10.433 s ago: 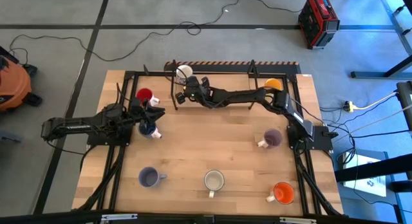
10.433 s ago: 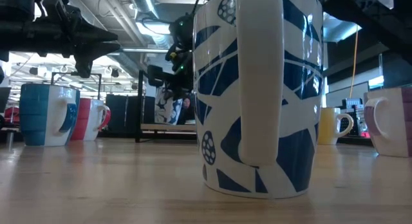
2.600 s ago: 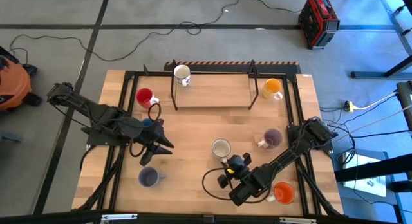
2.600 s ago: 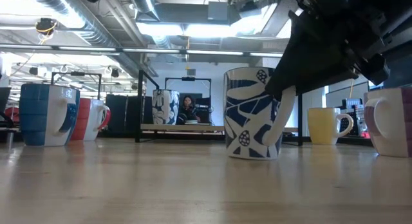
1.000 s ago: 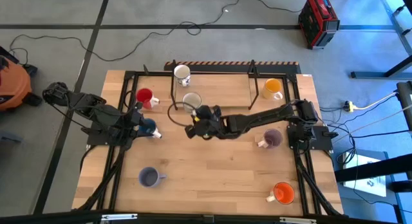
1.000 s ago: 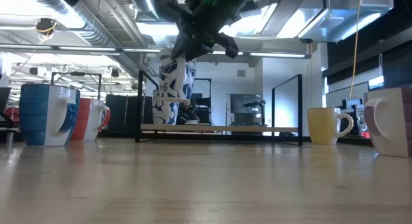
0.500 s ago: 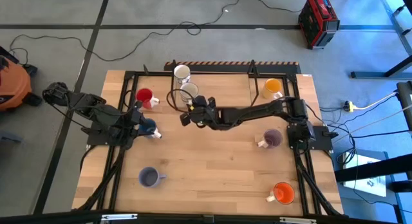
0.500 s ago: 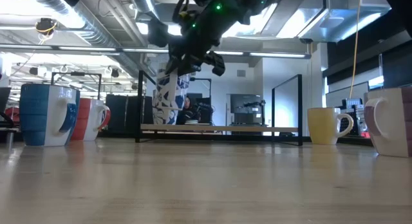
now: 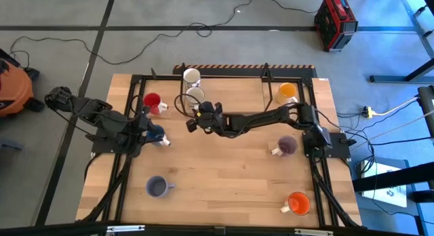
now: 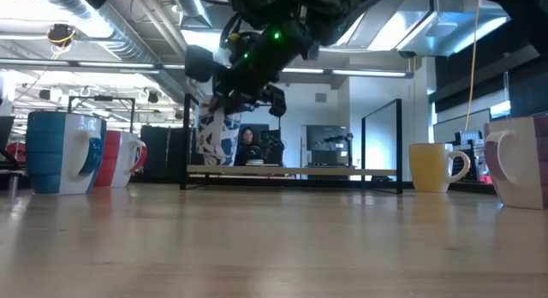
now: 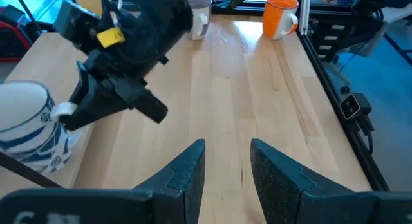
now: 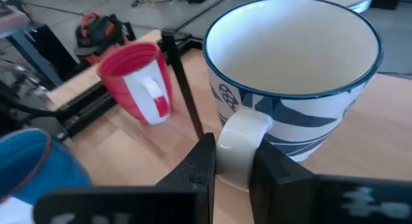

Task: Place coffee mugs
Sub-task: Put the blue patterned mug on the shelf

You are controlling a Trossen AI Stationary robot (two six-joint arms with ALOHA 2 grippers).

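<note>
A white mug with a blue pattern [image 9: 195,95] hangs in my right gripper [image 9: 201,108], which is shut on it over the wood at the table's far side. In the low view the white mug with a blue pattern [image 10: 214,131] is slightly tilted, and I cannot tell if its base touches the wood. My left gripper [image 11: 226,166] stands open at the table's left, by a blue mug [image 9: 157,134] standing on its base. A red mug [image 9: 152,101] and a white mug [image 9: 192,76] stand nearby. My right gripper pinches the mug's handle [image 12: 238,143] between its two fingers [image 12: 205,161], one on each side of the loop. The fingers come nearly level from the table's right, slanting a little down. The mug hangs mouth up, slightly tilted, beyond the fingertips.
A yellow-orange mug [image 9: 287,91] stands far right, a lavender mug [image 9: 287,145] at the right, an orange mug [image 9: 298,203] near right, another lavender mug [image 9: 156,187] near left. A black post [image 12: 183,82] rises between the held mug and the red mug [image 12: 138,82].
My right gripper has carried the patterned mug toward the table's far edge and a little left, closer to the white mug, and has risen a little. The mug stays mouth up in the hold. The left arm has risen and moved sideways.
</note>
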